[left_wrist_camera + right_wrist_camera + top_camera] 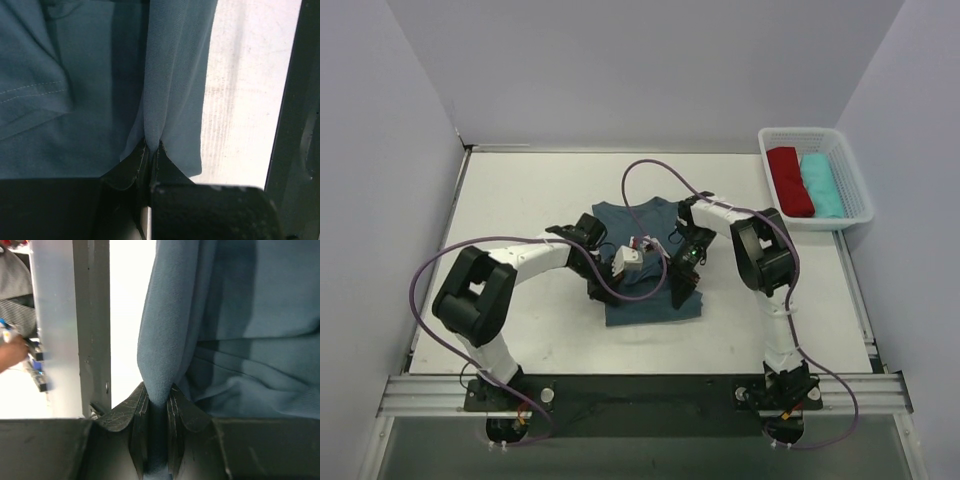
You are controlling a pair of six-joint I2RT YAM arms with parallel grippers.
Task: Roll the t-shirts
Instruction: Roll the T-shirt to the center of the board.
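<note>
1. Table [540, 190]: pale surface across the middle of the top view; my arms reach over it from the bottom edge
2. T-shirt [642, 220]: slate-blue, lying as a compact oblong at the centre of the top view, neck end toward the top of the frame
3. Basket [812, 131]: white, upper right of the top view, well apart from the t-shirt; holds a red roll [789, 180] and a teal roll [821, 185] side by side
4. My left gripper [152, 147]: closed to a narrow pinch on a thin fold of the t-shirt, cloth rising from the jaws at lower centre of the left wrist view
5. My right gripper [157, 395]: clamped on a thicker bunched fold, lower centre of the right wrist view

Handling note, my judgement: I seem to be starting the roll from the lower end. Both pinches should travel level and together, with the cloth between them taut, so the roll builds straight and tight
</note>
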